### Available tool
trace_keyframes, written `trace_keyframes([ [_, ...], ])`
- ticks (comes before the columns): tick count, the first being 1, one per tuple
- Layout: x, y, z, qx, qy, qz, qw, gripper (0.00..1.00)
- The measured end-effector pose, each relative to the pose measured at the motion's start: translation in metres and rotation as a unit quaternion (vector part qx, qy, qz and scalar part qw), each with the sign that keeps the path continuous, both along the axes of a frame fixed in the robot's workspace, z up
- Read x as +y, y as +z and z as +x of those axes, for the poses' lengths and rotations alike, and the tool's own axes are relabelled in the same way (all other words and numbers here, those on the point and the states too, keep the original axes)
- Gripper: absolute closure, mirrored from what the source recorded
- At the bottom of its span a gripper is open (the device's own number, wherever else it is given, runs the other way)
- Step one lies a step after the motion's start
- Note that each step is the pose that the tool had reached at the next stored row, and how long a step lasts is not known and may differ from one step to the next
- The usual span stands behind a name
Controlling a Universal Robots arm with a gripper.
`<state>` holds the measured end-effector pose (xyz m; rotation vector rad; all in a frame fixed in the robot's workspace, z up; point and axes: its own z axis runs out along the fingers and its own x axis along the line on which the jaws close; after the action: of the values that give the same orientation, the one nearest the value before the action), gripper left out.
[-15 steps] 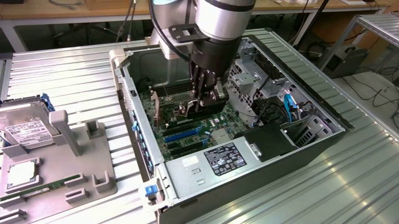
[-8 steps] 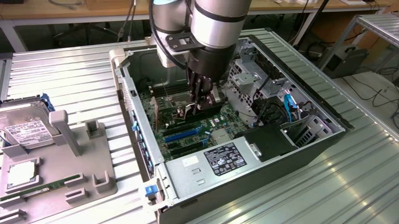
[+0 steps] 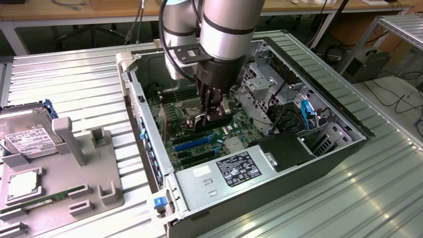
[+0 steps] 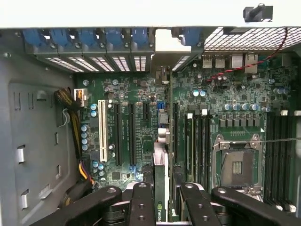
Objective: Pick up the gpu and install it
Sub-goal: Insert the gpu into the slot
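Note:
The gpu (image 4: 161, 165) shows edge-on in the wrist view as a thin card with a green board edge and a logo, standing upright over the motherboard (image 4: 141, 94). My gripper (image 4: 162, 193) is opening around it, one black finger (image 4: 141, 200) on each side. It stands beside the long black expansion slots (image 4: 131, 134) and points toward the rear slot openings (image 4: 141, 61). Whether its edge touches a slot is hidden. In the exterior view my gripper (image 3: 210, 113) reaches down into the open computer case (image 3: 142, 99) with the dark gpu (image 3: 213, 125) just above the board.
Inside the case are a white slot (image 4: 102, 136), the CPU socket (image 4: 235, 162), memory slots (image 4: 197, 141), the power supply (image 3: 231, 168) and drive cages with cables (image 3: 297, 114). At the exterior view's left, a grey fixture (image 3: 86, 163) holds a hard drive (image 3: 26, 141) and a green memory stick (image 3: 39, 201).

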<state>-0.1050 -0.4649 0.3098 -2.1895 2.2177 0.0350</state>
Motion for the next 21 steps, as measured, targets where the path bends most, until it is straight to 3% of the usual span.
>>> trace_keyframes([
  [8, 0.0, -0.0159, -0.004, -0.0001, 0.001, -0.0001, 1.0, 0.74],
  [21, 0.0, -0.0246, -0.006, -0.0001, 0.001, -0.0012, 1.0, 0.74],
])
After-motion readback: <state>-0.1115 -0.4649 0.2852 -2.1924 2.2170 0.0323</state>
